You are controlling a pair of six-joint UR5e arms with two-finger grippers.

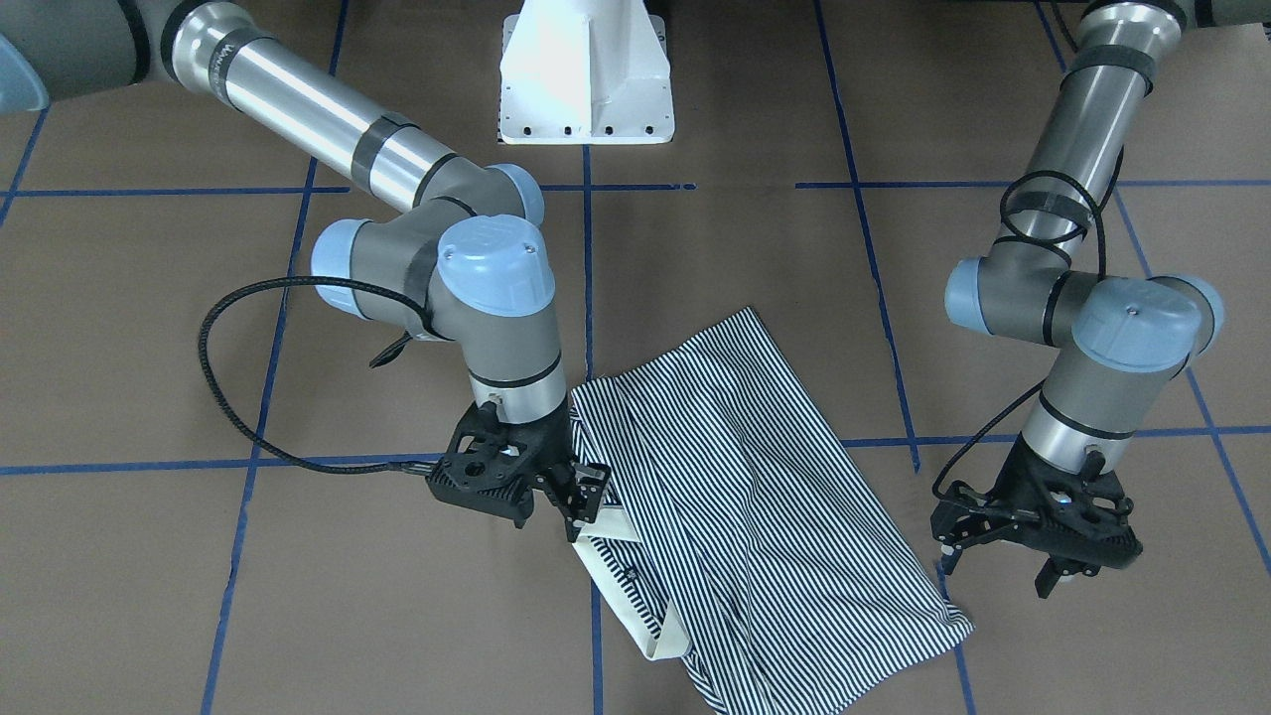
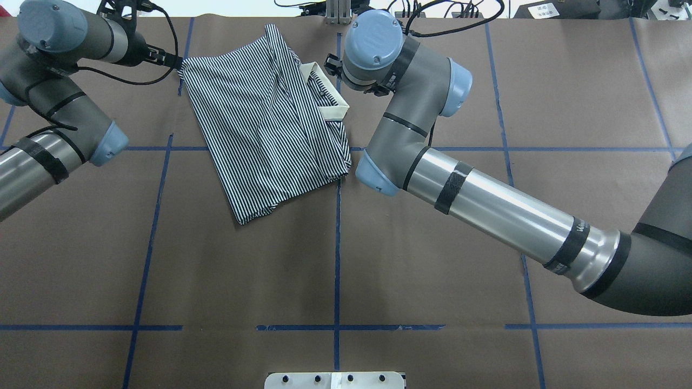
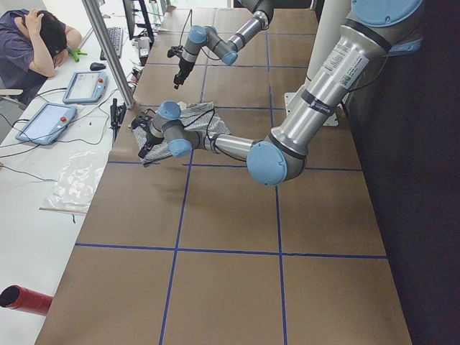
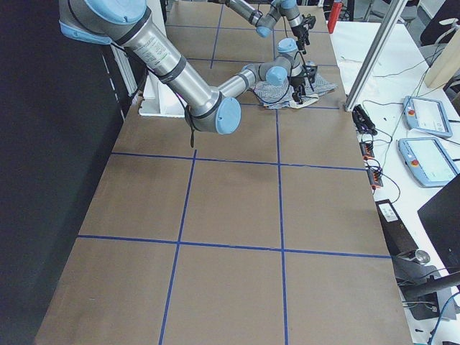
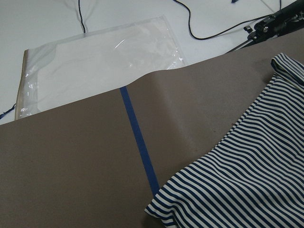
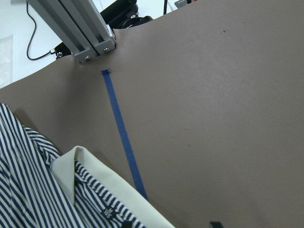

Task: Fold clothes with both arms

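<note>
1. Now striped polo shirt [image 1: 755,497] lies folded flat on brown table [image 1: 348,616], lower centre of front view, upper centre-left in overhead; cream collar [image 1: 608,561] shows on its left edge in front view.
2. R gripper [image 1: 554,516] low at collar side; fingers look apart, nothing clamped.
3. L gripper [image 1: 995,574] at lower right of front view, just beside shirt's right corner; jaws apart, holding nothing.

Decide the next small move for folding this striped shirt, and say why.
Probably bring the right gripper over the collar-side edge of the shirt, then down and close. Its jaws look open and sit just off the fabric, while the left gripper is beside the right corner.
</note>
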